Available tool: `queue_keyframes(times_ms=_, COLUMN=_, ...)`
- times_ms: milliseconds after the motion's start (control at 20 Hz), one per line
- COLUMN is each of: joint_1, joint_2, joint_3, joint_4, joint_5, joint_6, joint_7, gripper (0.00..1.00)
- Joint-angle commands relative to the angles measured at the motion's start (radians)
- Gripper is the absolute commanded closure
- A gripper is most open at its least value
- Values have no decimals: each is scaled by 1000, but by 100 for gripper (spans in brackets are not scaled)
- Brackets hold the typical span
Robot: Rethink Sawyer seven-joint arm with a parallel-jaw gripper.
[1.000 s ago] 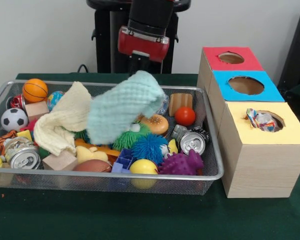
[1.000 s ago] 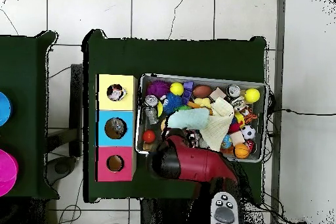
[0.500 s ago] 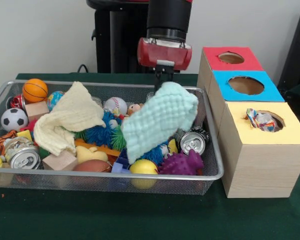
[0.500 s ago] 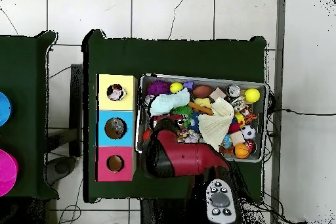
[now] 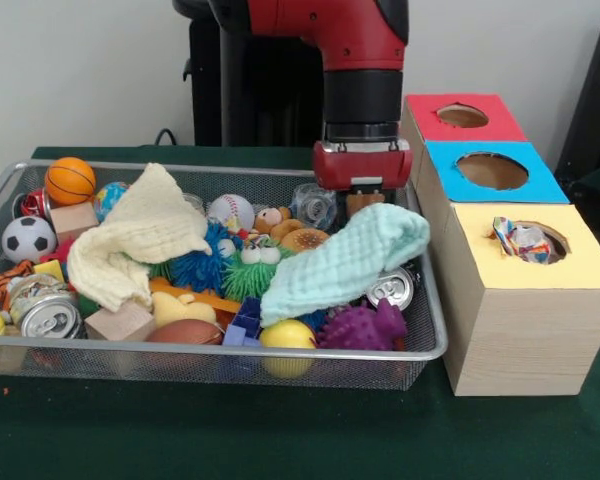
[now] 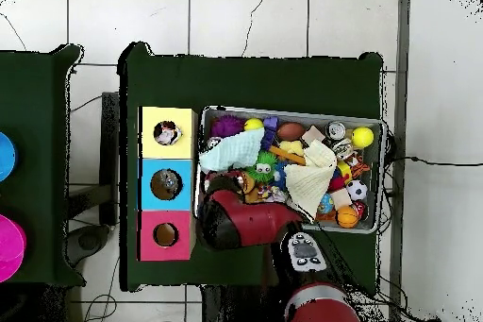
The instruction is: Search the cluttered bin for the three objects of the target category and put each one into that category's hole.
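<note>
The wire-mesh bin [image 5: 230, 350] lies on the green table, full of toys; it also shows in the overhead view [image 6: 283, 111]. My gripper [image 5: 365, 200] is low over the bin's right end, slightly open by a mint cloth [image 5: 340, 265] that droops across the toys there [image 6: 231, 155]. The cloth hides the gripper's tips. One white wad with red, blue and yellow patches [image 5: 521, 239] sits in the yellow-surround hole [image 5: 552, 245] of the wood-grain box [image 5: 520, 330]. It shows there from overhead too [image 6: 167, 133]. Another such wad shows in the bin.
A cream cloth [image 5: 135, 240] covers the bin's left middle. Spiky balls [image 5: 365, 328], cans [image 5: 48, 318], a soccer ball [image 5: 27, 238] and a basketball [image 5: 70, 180] lie around. The blue-surround hole [image 5: 492, 170] and the red-surround hole [image 5: 462, 115] are behind the yellow one.
My arm has moved right and down along the bin with the mint cloth. The cloth hung free before; now it droops over the toys at the bin's right end.
</note>
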Motion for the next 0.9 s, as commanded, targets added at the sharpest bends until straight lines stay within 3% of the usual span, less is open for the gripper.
queue_keyframes(times_ms=50, joint_1=61, joint_2=42, joint_3=18, joint_4=4, joint_5=107, joint_6=-1, joint_7=227, gripper=0)
queue_keyframes(times_ms=300, joint_1=84, joint_2=-3, joint_3=-4, joint_4=38, joint_5=171, joint_6=42, joint_7=245, gripper=0)
queue_keyframes(times_ms=450, joint_1=96, joint_2=-124, joint_3=-36, joint_4=88, joint_5=188, joint_6=125, joint_7=218, gripper=0)
queue_keyframes(times_ms=650, joint_1=100, joint_2=-198, joint_3=-63, joint_4=111, joint_5=187, joint_6=206, joint_7=173, gripper=0)
queue_keyframes(times_ms=900, joint_1=131, joint_2=-230, joint_3=-133, joint_4=130, joint_5=155, joint_6=147, joint_7=155, gripper=0)
